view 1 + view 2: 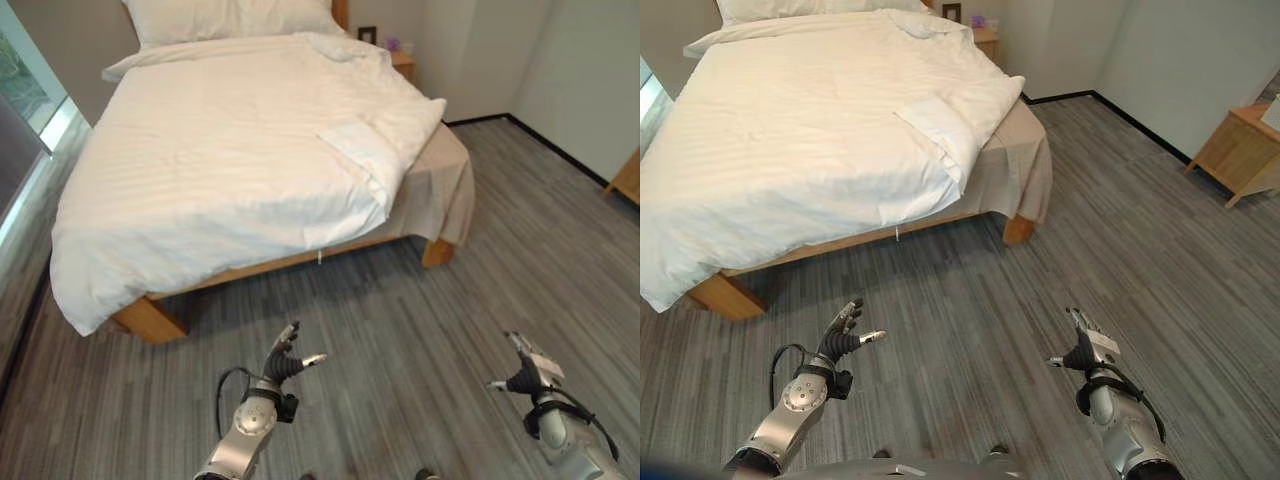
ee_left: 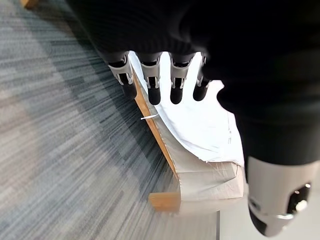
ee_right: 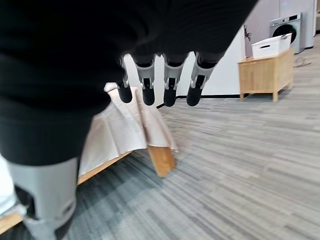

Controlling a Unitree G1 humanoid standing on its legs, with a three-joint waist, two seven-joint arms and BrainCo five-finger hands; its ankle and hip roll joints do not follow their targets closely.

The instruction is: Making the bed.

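Note:
A wooden bed (image 1: pixel 150 318) stands ahead of me, covered by a white duvet (image 1: pixel 220 150) that hangs over its near and left sides. One duvet corner (image 1: pixel 365 150) is folded back near the right foot end, baring a beige sheet (image 1: pixel 440 190) over the bed's corner. A white pillow (image 1: pixel 230 18) lies at the head. My left hand (image 1: pixel 283 361) hovers open above the floor, short of the bed's foot. My right hand (image 1: pixel 527 376) is open too, further right and well away from the bed. Neither hand holds anything.
Grey plank floor (image 1: pixel 400 330) lies between me and the bed. A wooden nightstand (image 1: pixel 403 62) stands by the bed's head at the right. A low wooden cabinet (image 1: pixel 1240 150) carrying a white basket (image 3: pixel 271 46) stands at the right wall. A window (image 1: pixel 25 100) runs along the left.

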